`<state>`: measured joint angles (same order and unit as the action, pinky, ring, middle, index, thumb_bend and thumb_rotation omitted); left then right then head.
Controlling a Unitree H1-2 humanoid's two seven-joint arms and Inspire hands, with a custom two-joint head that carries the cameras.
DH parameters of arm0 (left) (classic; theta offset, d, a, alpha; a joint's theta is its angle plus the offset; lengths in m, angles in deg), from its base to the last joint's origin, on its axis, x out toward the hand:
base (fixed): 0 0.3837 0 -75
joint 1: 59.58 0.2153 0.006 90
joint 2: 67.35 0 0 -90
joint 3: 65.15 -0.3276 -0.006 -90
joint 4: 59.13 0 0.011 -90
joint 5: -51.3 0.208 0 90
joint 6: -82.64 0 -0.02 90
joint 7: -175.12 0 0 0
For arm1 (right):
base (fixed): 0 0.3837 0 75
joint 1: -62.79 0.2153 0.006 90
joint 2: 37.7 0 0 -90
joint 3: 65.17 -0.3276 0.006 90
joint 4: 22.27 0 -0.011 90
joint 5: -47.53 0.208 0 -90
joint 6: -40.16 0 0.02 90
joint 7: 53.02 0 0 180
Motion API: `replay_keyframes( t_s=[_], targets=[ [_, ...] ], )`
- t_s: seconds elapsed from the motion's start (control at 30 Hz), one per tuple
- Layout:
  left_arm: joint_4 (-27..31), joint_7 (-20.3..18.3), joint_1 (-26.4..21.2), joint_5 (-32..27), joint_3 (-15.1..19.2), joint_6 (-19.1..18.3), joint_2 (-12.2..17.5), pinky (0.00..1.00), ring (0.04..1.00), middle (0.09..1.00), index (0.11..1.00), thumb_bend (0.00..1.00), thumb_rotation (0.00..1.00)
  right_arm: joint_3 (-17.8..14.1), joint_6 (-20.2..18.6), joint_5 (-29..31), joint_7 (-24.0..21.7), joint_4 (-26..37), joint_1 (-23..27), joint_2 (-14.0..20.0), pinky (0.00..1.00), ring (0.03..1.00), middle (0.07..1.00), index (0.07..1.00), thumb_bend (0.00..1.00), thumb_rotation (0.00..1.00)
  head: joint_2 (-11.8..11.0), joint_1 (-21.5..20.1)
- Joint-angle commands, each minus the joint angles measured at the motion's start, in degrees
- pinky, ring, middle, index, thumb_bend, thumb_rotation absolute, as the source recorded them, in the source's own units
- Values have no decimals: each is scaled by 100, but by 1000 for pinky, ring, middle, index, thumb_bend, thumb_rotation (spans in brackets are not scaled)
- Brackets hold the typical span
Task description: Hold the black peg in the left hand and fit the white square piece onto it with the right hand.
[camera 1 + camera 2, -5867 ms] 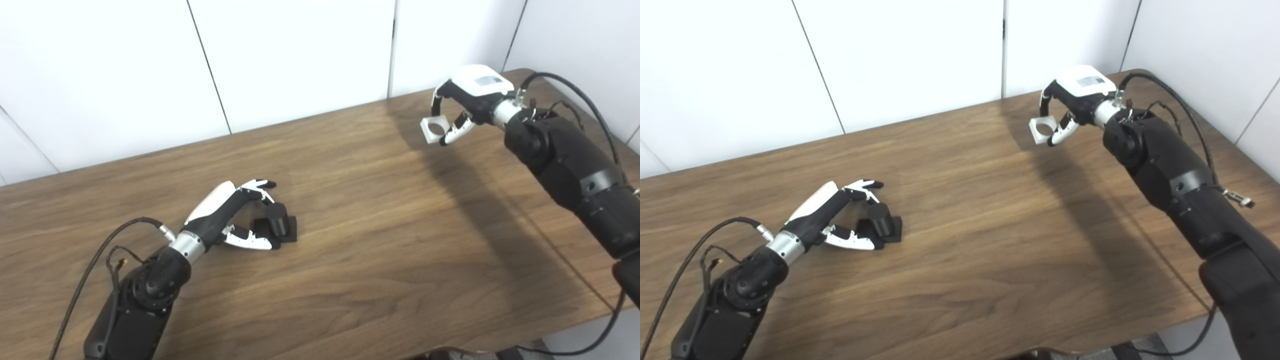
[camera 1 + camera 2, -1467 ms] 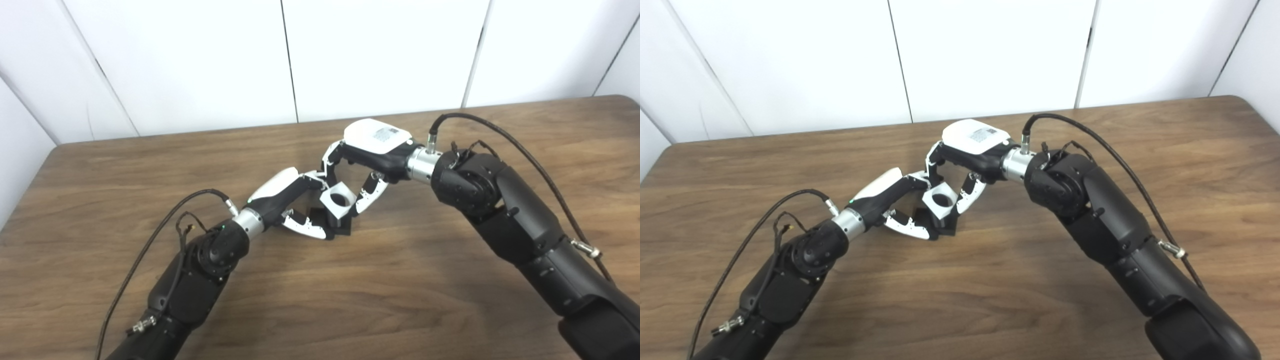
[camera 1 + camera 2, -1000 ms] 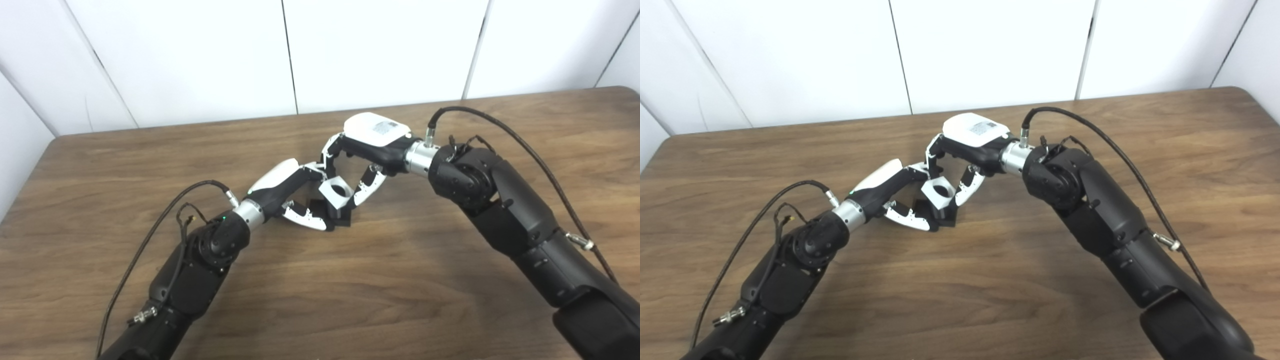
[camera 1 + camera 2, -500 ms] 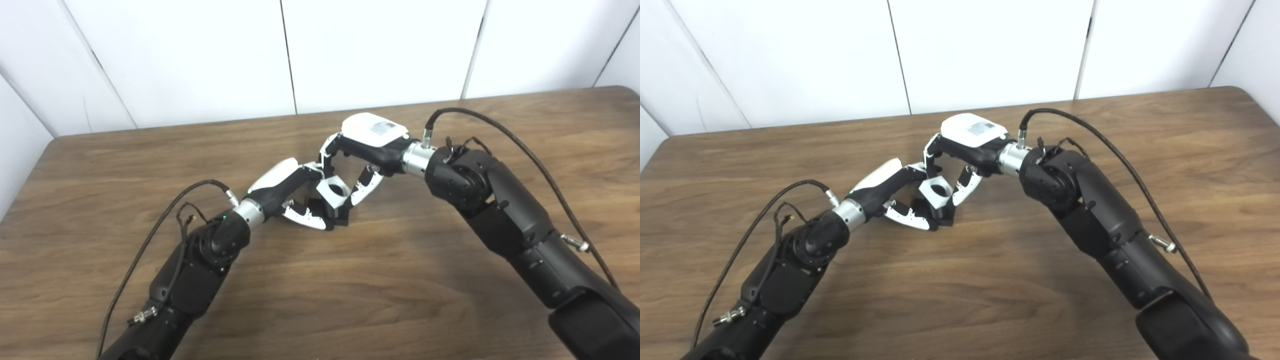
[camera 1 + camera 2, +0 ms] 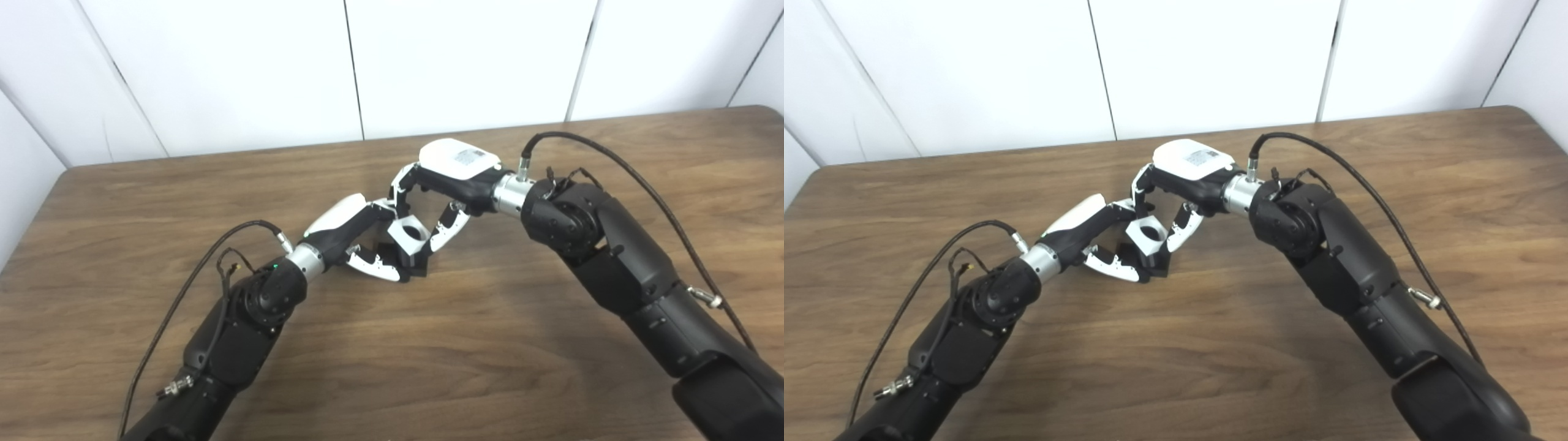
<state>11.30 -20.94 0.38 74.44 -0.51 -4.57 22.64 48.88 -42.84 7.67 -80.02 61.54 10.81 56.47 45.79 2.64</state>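
The black peg with its square base [image 5: 416,267] stands on the wooden table [image 5: 429,355] near the middle. My left hand [image 5: 355,236] is part open around the peg, fingers on both sides of its base. My right hand [image 5: 444,184] is shut on the white square piece [image 5: 409,236], which has a round hole. The piece sits tilted right over the top of the peg and hides the peg's upper end. I cannot tell how far the peg is in the hole. The same scene shows in the right eye view, with the piece [image 5: 1146,236] above the peg base [image 5: 1155,267].
White wall panels [image 5: 465,55] stand behind the table's far edge. Black cables [image 5: 196,288] run along both forearms. The table's left end [image 5: 37,214] and right end [image 5: 759,116] are in view.
Over six seconds my right hand has carried the white piece from the far right to over the peg. In the last half second almost nothing has moved.
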Motion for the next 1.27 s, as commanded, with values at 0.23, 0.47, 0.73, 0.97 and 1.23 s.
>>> replay_keyframes(
  t_s=[0.23, 0.47, 0.73, 0.97, 1.23],
  targets=[
    [-256, -239, 157, 251, -214, -257, -56, 953, 966, 915, 492, 522, 76, 8, 118, 39, -17, 107, 233, 83, 641, 747, 750, 480, 521, 136, 23, -21],
    [-259, -238, 139, 280, -226, -265, -73, 968, 971, 916, 492, 522, 77, 89, -11, -60, -371, 300, 341, 214, 649, 768, 773, 532, 588, 175, 30, -19],
    [-306, -190, 135, 266, -206, -209, -104, 956, 961, 915, 492, 522, 76, 113, -74, -130, -617, 375, 410, 261, 671, 786, 794, 746, 938, 347, 27, -2],
    [-339, -205, 105, 269, -209, -238, -102, 959, 966, 916, 492, 521, 77, 99, -196, -206, -777, 430, 428, 257, 676, 793, 806, 773, 969, 362, 25, -5],
    [-331, -206, 93, 256, -200, -217, -102, 969, 964, 915, 492, 522, 76, 84, -200, -224, -825, 449, 413, 264, 686, 797, 809, 770, 954, 358, 23, -17]
  ],
)
